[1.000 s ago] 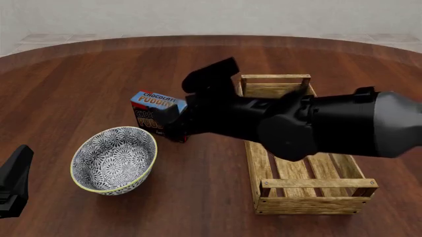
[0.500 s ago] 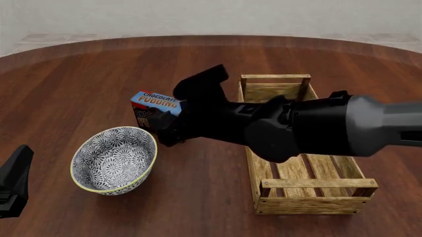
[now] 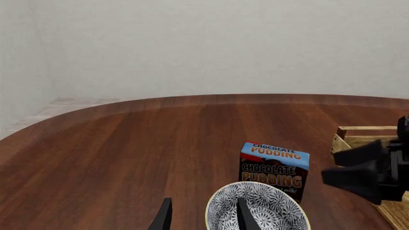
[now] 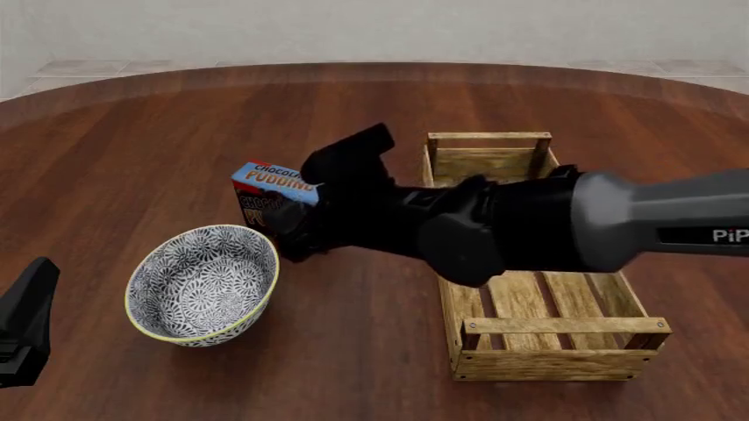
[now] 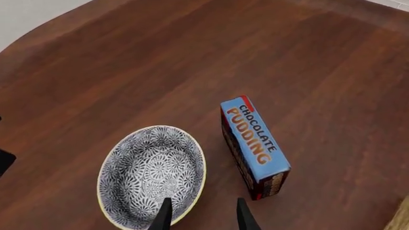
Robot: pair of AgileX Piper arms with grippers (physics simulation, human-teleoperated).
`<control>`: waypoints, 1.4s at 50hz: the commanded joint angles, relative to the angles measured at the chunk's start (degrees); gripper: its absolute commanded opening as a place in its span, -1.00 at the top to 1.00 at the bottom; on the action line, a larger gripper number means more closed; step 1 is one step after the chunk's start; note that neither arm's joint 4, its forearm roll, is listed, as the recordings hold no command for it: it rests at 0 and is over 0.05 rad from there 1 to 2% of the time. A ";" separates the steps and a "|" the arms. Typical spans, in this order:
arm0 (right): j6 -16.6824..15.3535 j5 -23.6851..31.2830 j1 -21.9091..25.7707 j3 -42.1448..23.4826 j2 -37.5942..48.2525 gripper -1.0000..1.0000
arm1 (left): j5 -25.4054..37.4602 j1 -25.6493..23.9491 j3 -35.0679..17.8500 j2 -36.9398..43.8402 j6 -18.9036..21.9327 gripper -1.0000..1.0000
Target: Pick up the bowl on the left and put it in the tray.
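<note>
The bowl (image 4: 205, 285), blue-grey and white patterned with a yellowish rim, stands upright on the table at the front left. To its right lies the long light-wood tray (image 4: 559, 303). My right arm reaches across the tray, and my right gripper (image 4: 293, 239) hangs just past the bowl's far right rim. In the right wrist view my right gripper (image 5: 203, 218) is open over the gap between the bowl (image 5: 150, 175) and the box, holding nothing. My left gripper (image 4: 33, 294) waits at the front left edge. In its wrist view my left gripper (image 3: 203, 219) is open, short of the bowl (image 3: 259, 208).
A blue chocolate pudding box (image 4: 275, 186) stands just behind the bowl, close to my right gripper, and shows in both wrist views (image 5: 255, 146) (image 3: 275, 167). The tray's far end (image 3: 367, 135) and my right arm (image 3: 374, 172) appear in the left wrist view.
My right arm has swung further left and lower, bringing its gripper closer to the bowl's rim. The bowl, box, tray and left arm have not moved.
</note>
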 commanded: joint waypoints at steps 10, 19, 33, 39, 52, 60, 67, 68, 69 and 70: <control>-1.22 -0.10 -0.16 -1.86 3.81 -1.00 | 0.00 0.00 0.00 0.00 0.00 -1.00; -1.69 -0.12 -0.22 -2.53 5.16 -1.00 | 0.00 0.00 0.00 0.00 0.00 -1.00; -2.21 -0.31 -0.41 -3.96 7.13 -1.00 | 0.00 0.00 0.00 0.00 0.00 -1.00; -2.42 -0.34 -0.51 -4.34 7.79 -1.00 | 0.00 0.00 0.00 0.00 0.00 -1.00; -2.92 -0.41 -0.14 -5.00 8.91 -1.00 | 0.00 0.00 0.00 0.00 0.00 -1.00; -3.53 -0.56 0.39 -4.81 9.28 -1.00 | 0.00 0.00 0.00 0.00 0.00 -1.00; -4.01 -0.63 0.53 -5.05 9.66 -1.00 | 0.00 0.00 0.00 0.00 0.00 -1.00; -4.11 -0.68 0.62 -5.06 9.79 -1.00 | 0.00 0.00 0.00 0.00 0.00 -1.00; -4.11 -0.68 0.62 -5.06 9.79 -1.00 | 0.00 0.00 0.00 0.00 0.00 -1.00; -4.03 -0.73 0.68 -5.09 9.90 -1.00 | 0.00 0.00 0.00 0.00 0.00 -1.00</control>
